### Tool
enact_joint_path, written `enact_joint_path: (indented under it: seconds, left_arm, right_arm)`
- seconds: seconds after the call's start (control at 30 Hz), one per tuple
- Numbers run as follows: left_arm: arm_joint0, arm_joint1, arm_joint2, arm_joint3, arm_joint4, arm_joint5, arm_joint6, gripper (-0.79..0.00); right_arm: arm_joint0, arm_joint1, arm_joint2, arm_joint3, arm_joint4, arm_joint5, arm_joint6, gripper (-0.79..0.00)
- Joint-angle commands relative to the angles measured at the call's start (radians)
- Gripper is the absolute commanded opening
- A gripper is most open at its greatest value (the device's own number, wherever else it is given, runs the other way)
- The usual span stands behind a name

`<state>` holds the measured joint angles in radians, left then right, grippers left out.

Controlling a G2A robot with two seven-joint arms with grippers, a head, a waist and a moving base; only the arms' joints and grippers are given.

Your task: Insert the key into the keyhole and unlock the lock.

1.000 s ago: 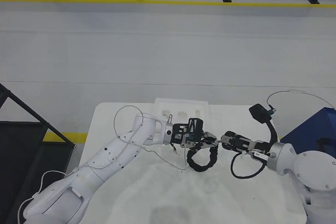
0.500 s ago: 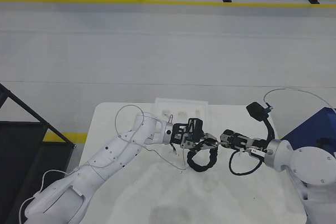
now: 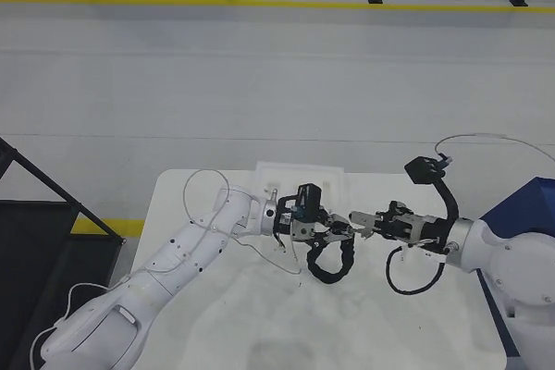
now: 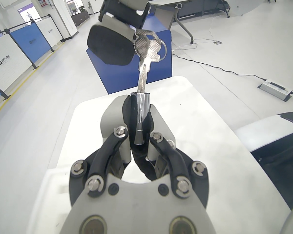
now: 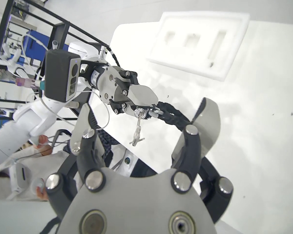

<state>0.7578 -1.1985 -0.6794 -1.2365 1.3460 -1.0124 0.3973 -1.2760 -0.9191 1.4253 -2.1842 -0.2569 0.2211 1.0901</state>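
Note:
My left gripper is shut on the chrome lock cylinder, held above the white table. A silver key is stuck in the keyhole, with a second key and ring hanging from it. The lock's black cable loop droops below the gripper. My right gripper is open, its fingers spread wide on either side of the key without touching it. In the top view the left gripper and right gripper face each other over the middle of the table.
A white foam tray with shallow recesses lies at the table's far edge behind the grippers. A blue box stands to the right of the table, and a black metal frame to the left.
The left wrist has turned, rotating the lock and its cable loop. The right arm has drawn back slightly to the right, away from the lock.

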Motion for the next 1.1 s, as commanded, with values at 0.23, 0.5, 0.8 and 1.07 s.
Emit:
enact_joint_path:
  seconds: [0.23,0.5,0.8,1.07]
  left_arm:
    - [-0.055,0.036,0.066,0.008,-0.233,0.000,-0.168,-0.785]
    - [-0.114,0.067,0.118,-0.025,-0.466,0.000,-0.350,-0.785]
    - [-0.137,0.090,0.144,-0.055,-0.609,0.000,-0.472,-0.785]
    - [-0.159,0.091,0.155,-0.063,-0.670,0.000,-0.561,-0.785]
  right_arm:
    - [-0.016,0.021,0.026,0.001,-0.150,-0.277,0.087,0.000]
    - [-0.019,0.027,-0.006,0.045,-0.119,-0.346,0.152,0.000]
    - [-0.019,0.027,-0.006,0.045,-0.119,-0.346,0.152,0.000]
    - [-0.001,0.032,-0.029,0.031,-0.183,-0.475,0.161,0.000]
